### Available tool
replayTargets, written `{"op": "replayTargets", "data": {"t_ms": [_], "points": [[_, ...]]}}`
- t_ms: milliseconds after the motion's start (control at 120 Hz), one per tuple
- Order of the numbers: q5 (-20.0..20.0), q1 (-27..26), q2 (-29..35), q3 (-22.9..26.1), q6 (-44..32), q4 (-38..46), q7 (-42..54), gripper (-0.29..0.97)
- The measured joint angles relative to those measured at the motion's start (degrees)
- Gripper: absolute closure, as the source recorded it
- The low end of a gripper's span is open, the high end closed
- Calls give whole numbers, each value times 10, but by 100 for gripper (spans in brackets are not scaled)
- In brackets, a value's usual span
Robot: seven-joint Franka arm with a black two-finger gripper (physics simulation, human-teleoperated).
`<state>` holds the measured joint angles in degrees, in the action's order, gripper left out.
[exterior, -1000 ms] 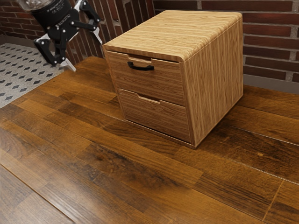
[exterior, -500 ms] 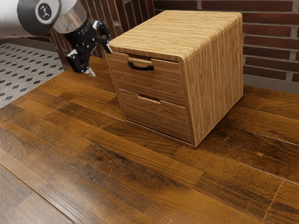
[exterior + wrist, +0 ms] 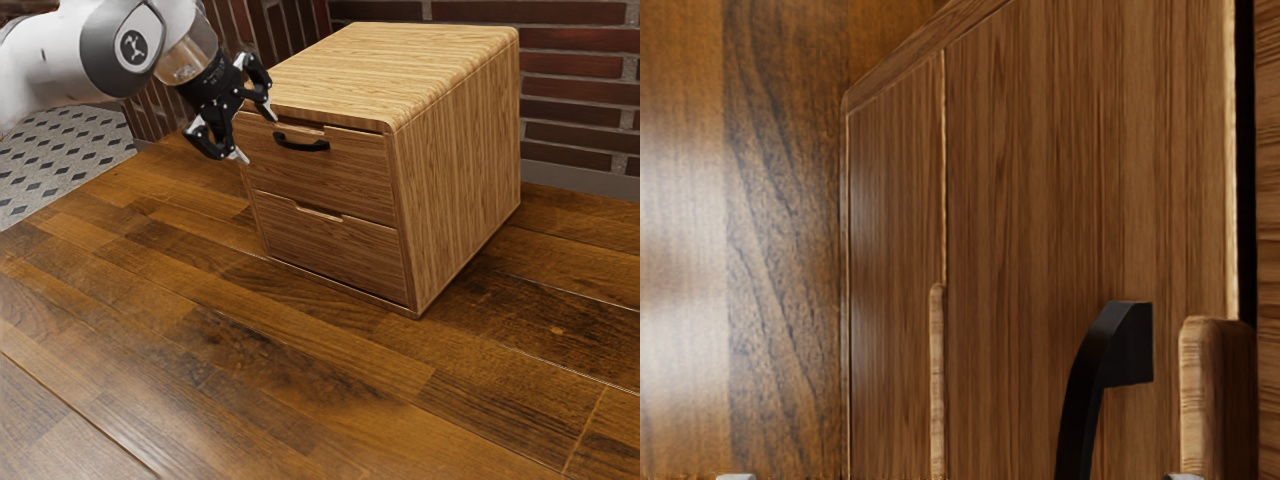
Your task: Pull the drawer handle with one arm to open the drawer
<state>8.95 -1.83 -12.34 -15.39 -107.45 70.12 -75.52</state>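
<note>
Brick wall (image 3: 580,90) behind; gripper (image 3: 254,133) wide open, seemingly just short of drawer handle (image 3: 301,146).

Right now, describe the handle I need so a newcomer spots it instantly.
Find the light wooden cabinet on the plank floor before the brick wall. Its front holds two stacked drawers; on the upper drawer sits a black curved handle. The lower drawer has only a wooden lip, nothing black.
</note>
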Motion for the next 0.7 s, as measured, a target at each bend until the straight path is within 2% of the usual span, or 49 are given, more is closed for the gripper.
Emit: {"op": "replayTargets", "data": {"t_ms": [233,700], "points": [[37,-1,-11,-2,-31,20,17,27],[46,-3,-23,-1,-61,21,44,46]]}}
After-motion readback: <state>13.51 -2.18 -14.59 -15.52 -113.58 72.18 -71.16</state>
